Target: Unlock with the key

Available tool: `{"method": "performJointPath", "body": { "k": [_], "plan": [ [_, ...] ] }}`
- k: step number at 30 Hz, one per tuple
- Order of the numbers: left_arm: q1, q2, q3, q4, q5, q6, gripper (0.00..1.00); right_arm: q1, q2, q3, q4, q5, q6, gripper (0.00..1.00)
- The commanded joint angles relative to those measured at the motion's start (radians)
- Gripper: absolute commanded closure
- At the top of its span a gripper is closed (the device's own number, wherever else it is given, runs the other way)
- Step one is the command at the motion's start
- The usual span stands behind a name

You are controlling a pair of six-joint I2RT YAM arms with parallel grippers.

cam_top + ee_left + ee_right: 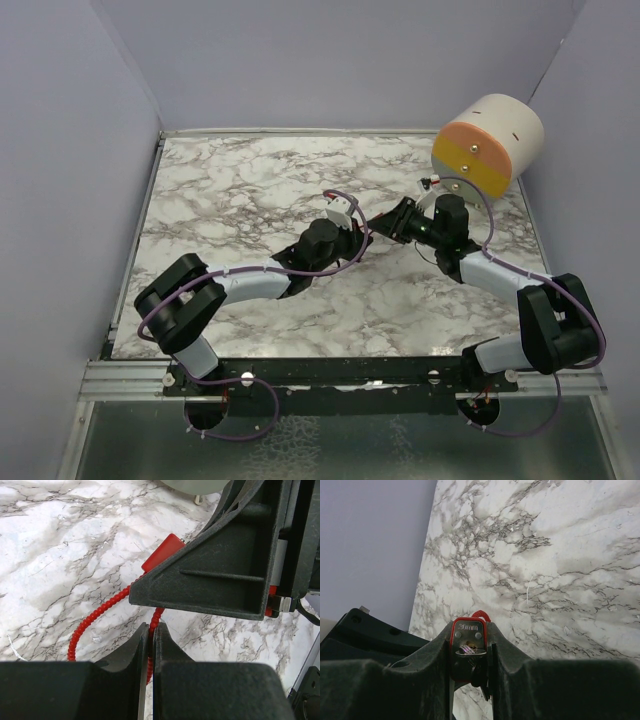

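Observation:
A red padlock sits clamped between the jaws of my right gripper, its "30mm" underside facing the camera. The key, dark-headed and on a metal ring, hangs at the keyhole. The lock's red beaded cable loops over the marble, and my left gripper is shut on it. In the left wrist view the padlock body shows behind a right-gripper finger. From above, the left gripper and right gripper meet mid-table, tip to tip.
A cream cylinder with an orange and yellow face stands at the back right corner. The small white camera mount on my right gripper shows in front of it. Grey walls close in the marble table on three sides.

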Motion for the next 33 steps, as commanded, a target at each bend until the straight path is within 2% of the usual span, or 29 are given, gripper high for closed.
{"method": "performJointPath", "body": {
  "k": [1, 12, 16, 28, 33],
  "plan": [
    [0.037, 0.000, -0.014, -0.038, -0.063, 0.001, 1.00, -0.032, -0.016, -0.012, 0.035, 0.051, -0.012, 0.99],
    [0.041, -0.018, -0.052, -0.057, -0.088, 0.012, 1.00, -0.051, -0.037, -0.015, 0.029, 0.051, -0.012, 0.99],
    [0.075, -0.026, -0.073, -0.067, -0.081, -0.013, 1.00, -0.055, -0.041, -0.017, 0.032, 0.037, -0.007, 0.99],
    [0.113, 0.098, 0.087, -0.066, -0.015, -0.097, 1.00, -0.055, -0.035, -0.024, 0.052, -0.008, -0.014, 0.99],
    [0.117, 0.110, 0.105, -0.065, -0.018, -0.102, 1.00, -0.055, -0.035, -0.025, 0.045, -0.022, -0.024, 0.99]
  ]
}}
